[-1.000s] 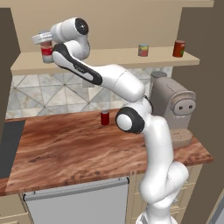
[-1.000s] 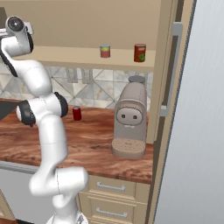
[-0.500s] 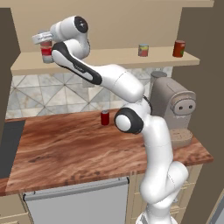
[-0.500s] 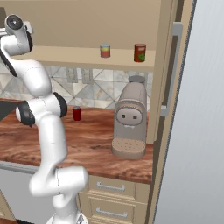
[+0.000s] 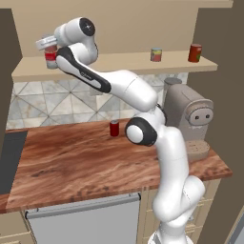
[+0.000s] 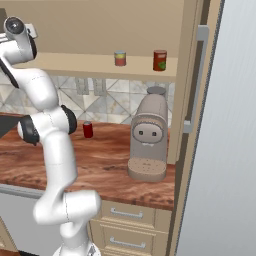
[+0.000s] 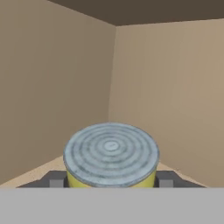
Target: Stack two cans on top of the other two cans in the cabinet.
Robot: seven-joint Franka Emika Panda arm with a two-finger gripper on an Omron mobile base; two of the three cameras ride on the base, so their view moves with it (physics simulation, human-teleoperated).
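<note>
My gripper (image 5: 46, 45) reaches into the far left end of the cabinet (image 5: 119, 64), just above a red and white can. In the hand view a can with a grey ringed lid and yellow label (image 7: 111, 153) sits between my fingertips (image 7: 57, 179), which hug its two sides; the gripper (image 7: 111, 180) is shut on it. Whether this can rests on the red one I cannot tell. Further right on the shelf stand a small yellow-over-red can (image 5: 156, 54) (image 6: 120, 58) and an orange-red can (image 5: 194, 52) (image 6: 159, 60).
A small crimson can (image 5: 114, 127) (image 6: 88, 129) stands on the wooden counter (image 5: 81, 162) by the tiled wall. A beige coffee machine (image 5: 188, 119) (image 6: 148, 137) occupies the counter's right end. The cabinet's inner corner lies close behind the held can.
</note>
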